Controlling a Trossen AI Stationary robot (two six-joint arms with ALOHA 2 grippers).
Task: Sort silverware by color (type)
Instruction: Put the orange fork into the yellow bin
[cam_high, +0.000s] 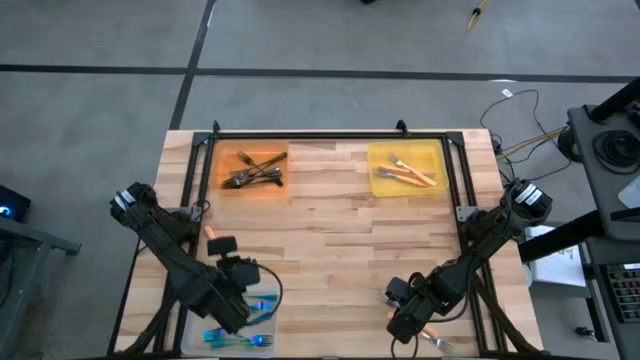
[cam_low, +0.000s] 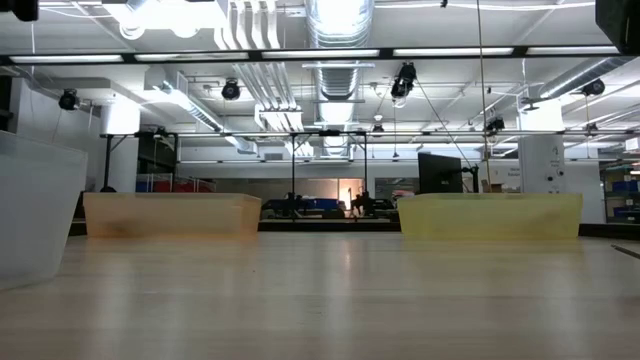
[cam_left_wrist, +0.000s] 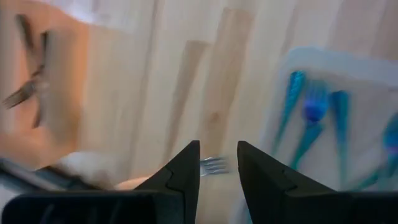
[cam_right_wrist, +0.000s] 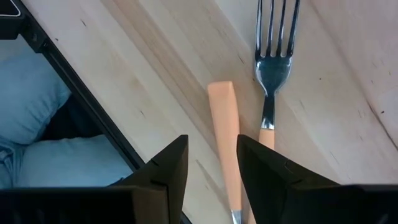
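Silverware is mostly sorted by kind: dark grey forks (cam_high: 254, 171) piled in the orange tray (cam_high: 222, 158) at 11 o'clock on the table (cam_high: 330, 240), orange-handled pieces (cam_high: 405, 172) in the yellow tray (cam_high: 380, 153) at 1 o'clock, blue-teal utensils (cam_high: 238, 338) in the clear tray (cam_high: 267, 297) at 7 o'clock. One tray per kind, which is why each tray shows a single colour.

Leftovers sit at the near edge around 5 o'clock: an orange-handled fork (cam_right_wrist: 268, 93) and a second orange handle (cam_right_wrist: 224, 130), just beside each other, not touching as far as the right wrist view shows.

Right gripper (cam_right_wrist: 211, 158) is low over them, arm folded down toward the near edge, jaws parted with the second handle running between them; not clamped yet. Likely lining up a pick for the yellow tray.

Left gripper (cam_left_wrist: 217, 165) hangs beside the clear tray, arm bent over 7 o'clock. Jaws a little apart, a silvery fork head (cam_left_wrist: 214, 165) showing in the gap; whether it is gripped or lies below, can't tell.
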